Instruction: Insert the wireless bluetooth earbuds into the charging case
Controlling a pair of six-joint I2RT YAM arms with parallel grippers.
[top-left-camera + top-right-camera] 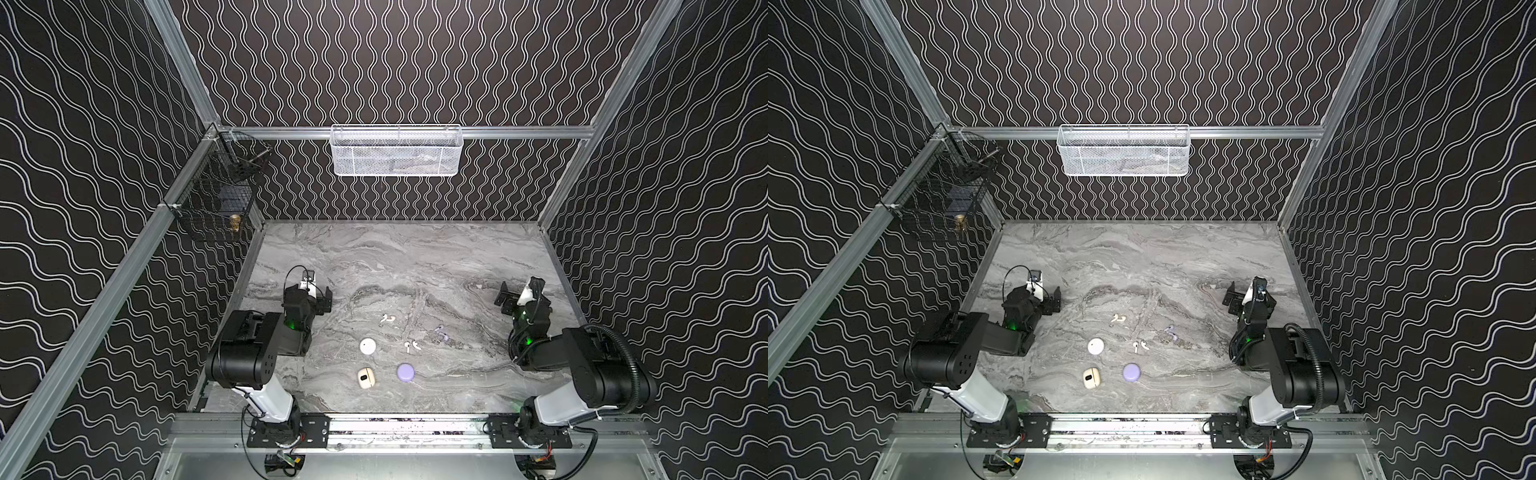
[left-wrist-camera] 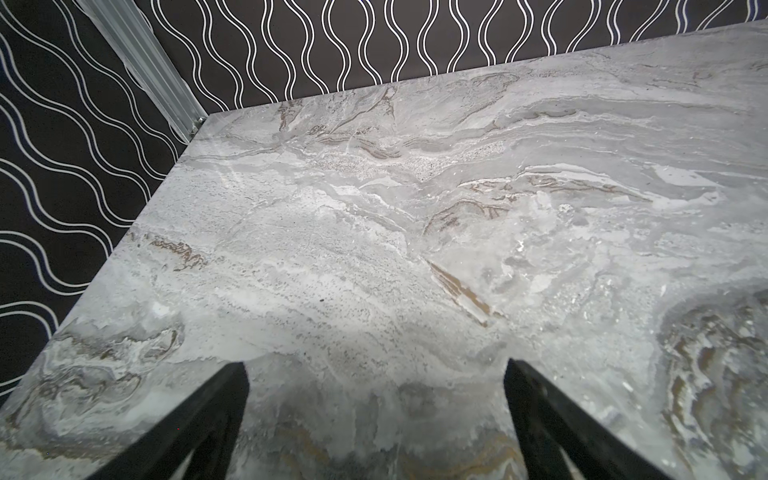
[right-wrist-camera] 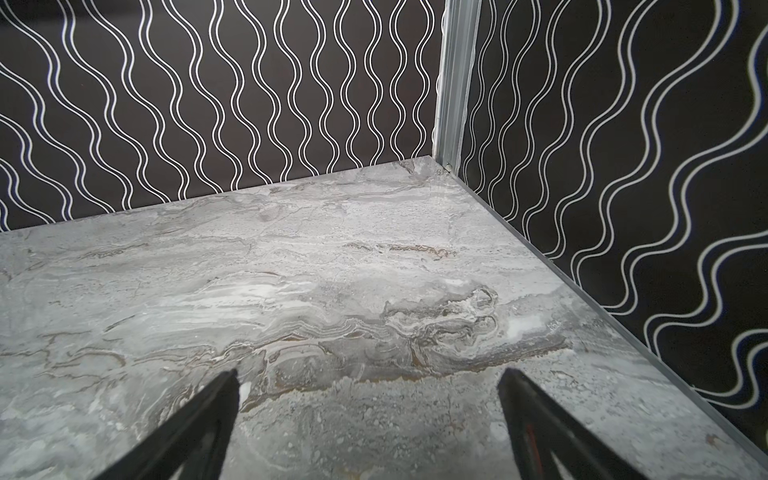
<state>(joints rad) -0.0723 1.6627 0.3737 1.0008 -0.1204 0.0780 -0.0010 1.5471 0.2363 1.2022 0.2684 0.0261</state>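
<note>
Three charging cases lie shut near the table's front middle: a white round one [image 1: 368,346], a cream one with a dark spot [image 1: 364,378] and a lilac round one [image 1: 405,372]. Behind them lie the wireless bluetooth earbuds in pairs: off-white [image 1: 387,318], white [image 1: 412,345] and lilac [image 1: 441,332]. My left gripper [image 1: 326,299] hangs open at the left, well away from them. At the right my right gripper [image 1: 503,300] is open too. Both wrist views show only bare marble between the left gripper's [image 2: 376,370] and the right gripper's [image 3: 368,376] spread jaws.
A white mesh basket [image 1: 395,151] hangs on the back wall. A black wire basket [image 1: 216,208] hangs at the back left corner. Patterned walls close the grey marble table [image 1: 415,257] on three sides, and a metal rail [image 1: 407,428] carries both arm bases in front.
</note>
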